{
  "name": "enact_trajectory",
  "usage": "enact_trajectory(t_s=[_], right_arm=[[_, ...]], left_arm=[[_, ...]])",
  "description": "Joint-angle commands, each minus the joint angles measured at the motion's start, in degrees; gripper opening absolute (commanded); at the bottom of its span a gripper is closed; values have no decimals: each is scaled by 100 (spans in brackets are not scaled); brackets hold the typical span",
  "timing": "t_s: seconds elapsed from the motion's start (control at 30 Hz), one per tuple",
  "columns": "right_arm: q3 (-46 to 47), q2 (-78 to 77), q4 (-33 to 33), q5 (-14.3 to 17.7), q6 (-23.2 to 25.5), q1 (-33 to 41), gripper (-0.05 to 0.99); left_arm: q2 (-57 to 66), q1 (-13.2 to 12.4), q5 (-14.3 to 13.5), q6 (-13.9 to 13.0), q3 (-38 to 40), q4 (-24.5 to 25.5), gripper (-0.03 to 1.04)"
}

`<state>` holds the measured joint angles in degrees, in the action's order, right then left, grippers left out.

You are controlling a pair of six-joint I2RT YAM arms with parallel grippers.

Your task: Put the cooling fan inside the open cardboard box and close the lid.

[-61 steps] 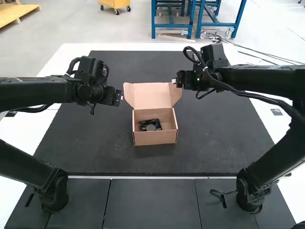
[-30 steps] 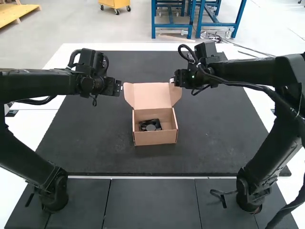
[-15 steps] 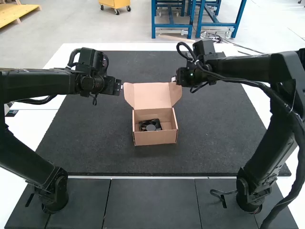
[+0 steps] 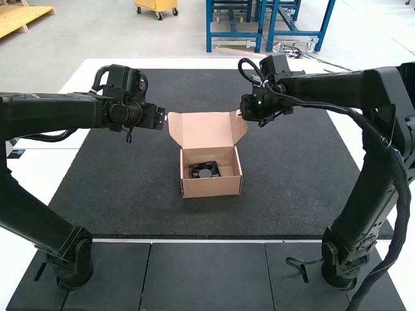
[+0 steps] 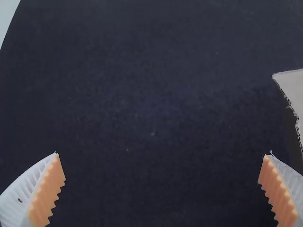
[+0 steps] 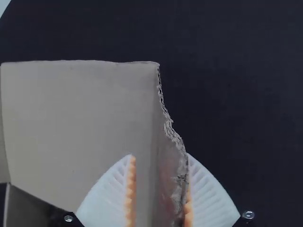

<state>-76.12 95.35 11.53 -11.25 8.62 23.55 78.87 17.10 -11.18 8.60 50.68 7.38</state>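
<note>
**Fan boxed, lid up:** The cooling fan [image 4: 205, 171] lies inside the open cardboard box [image 4: 211, 186], which sits at the middle of a black mat [image 4: 117, 188] on the white counter [image 4: 81, 74]. The lid [image 4: 206, 129] stands upright behind the opening. The right pincer [image 6: 157, 189] straddles the flap at the lid's right-hand upper corner. Its orange pads [image 6: 129, 189] sit on either side of the cardboard and appear closed on it, though contact on one side is hard to confirm. The left pincer [image 5: 160, 189] hovers just beside the lid's opposite upper corner, level with its top edge. Its ribbed white fingers [image 5: 33, 194] are spread wide over the mat and grip nothing. A torn cardboard edge shows close to one fingertip.
</note>
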Motion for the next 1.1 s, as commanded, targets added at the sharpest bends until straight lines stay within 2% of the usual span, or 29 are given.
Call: enact_trajectory(t_s=[0.0, 0.33, 0.43, 0.9, 1.07], right_arm=[[-167, 36, -10, -80, 34, -52, 12], [-105, 19, 7, -132, -27, -26, 5], [-52, 1, -2, -141, -36, -26, -2], [123, -184, -19, -247, -10, 0, -2], [220, -280, -19, -334, 87, 264, -2]], left_arm=[[32, 4, -60, -78, 232, -70, 97], [49, 12, -33, -95, 259, -70, 97], [49, 12, 2, -122, 276, -52, 97], [41, 311, 248, -201, 303, 80, 97], [23, 381, 283, -201, 320, 132, 97]])
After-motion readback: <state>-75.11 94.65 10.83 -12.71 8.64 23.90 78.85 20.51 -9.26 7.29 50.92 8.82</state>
